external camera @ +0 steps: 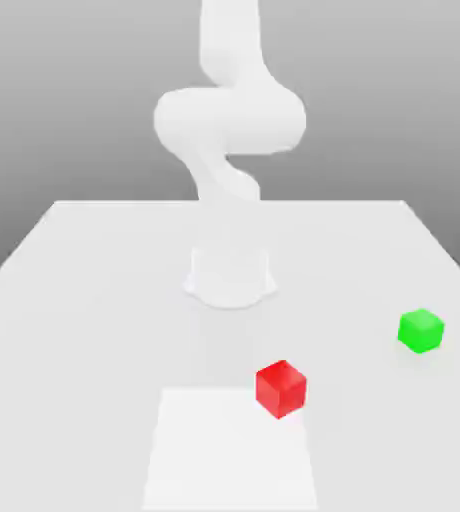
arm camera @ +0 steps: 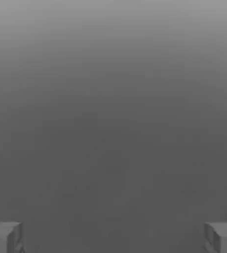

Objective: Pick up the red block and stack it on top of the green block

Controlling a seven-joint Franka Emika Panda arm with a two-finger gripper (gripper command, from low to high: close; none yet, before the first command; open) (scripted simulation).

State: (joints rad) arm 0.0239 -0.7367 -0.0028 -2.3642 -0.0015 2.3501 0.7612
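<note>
White bench (external camera: 84, 300) under a plain grey backdrop, carrying two cubes and the arm's base. Nearest item: the red block (external camera: 280, 388), resting flat at the corner of a paler square patch (external camera: 229, 450), free of any contact. Likely light, rigid and glossy, so possibly slippery; best taken squarely across two opposite side faces. Farther back, toward the exterior view's right: the green block (external camera: 420, 330), well apart from the red. Beyond: the arm's base (external camera: 230, 275), arm rising above. Hand (arm camera: 113, 237): fingers spread wide apart, holding nothing.
</note>
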